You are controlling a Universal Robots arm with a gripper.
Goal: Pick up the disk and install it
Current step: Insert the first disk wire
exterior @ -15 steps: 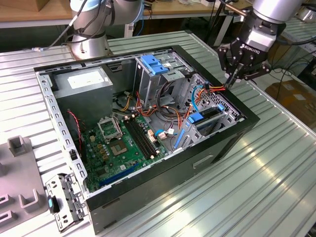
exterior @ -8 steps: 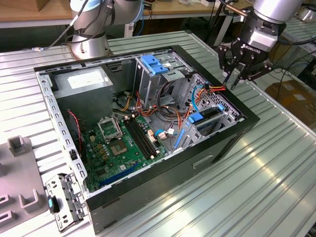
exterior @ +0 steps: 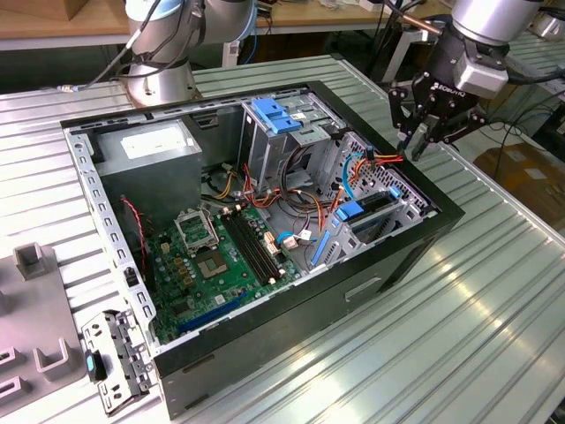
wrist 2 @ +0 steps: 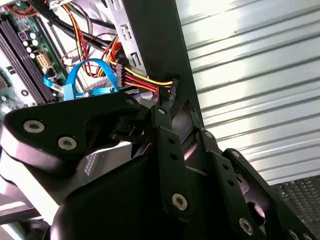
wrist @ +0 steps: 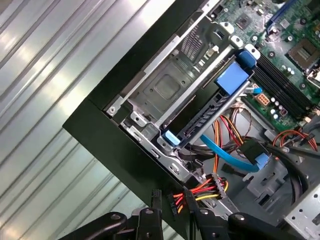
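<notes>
Installation looks finished or close to it. In the exterior view the disk point(exterior: 375, 205) seems to stand on edge inside the drive cage point(exterior: 413, 199), which sits in a corner of the open computer case point(exterior: 265, 344). Its blue rail tab point(exterior: 350, 210) is at the end of the cage that faces the motherboard point(exterior: 221, 256). The gripper point(exterior: 418, 146) hangs above the outer side of the cage, over the case wall, clear of the disk.

In the second wrist view the gripper point(wrist 2: 176, 107) points down at the case wall just beside the cage. Its fingers point(wrist 2: 162, 125) are a little apart, with nothing pinched between them. Just past the tips lies the red-and-yellow power cable point(wrist 2: 140, 80) with its black plug. A looped blue data cable point(wrist 2: 82, 75) sits further in from the cage.

In the first wrist view the disk point(wrist: 210, 110) shows as a dark slab between blue rails, pushed into one slot of the cage point(wrist: 165, 90). The slot next to it, on the case-wall side, is bare metal. The power cable point(wrist: 205, 187) and the blue data cable point(wrist: 227, 157) lie at the end of the cage near the gripper point(wrist: 172, 195). I cannot tell whether either is plugged into the disk. I judge the pick-up and insertion done. At most the final seating and the cabling may be left.
</notes>
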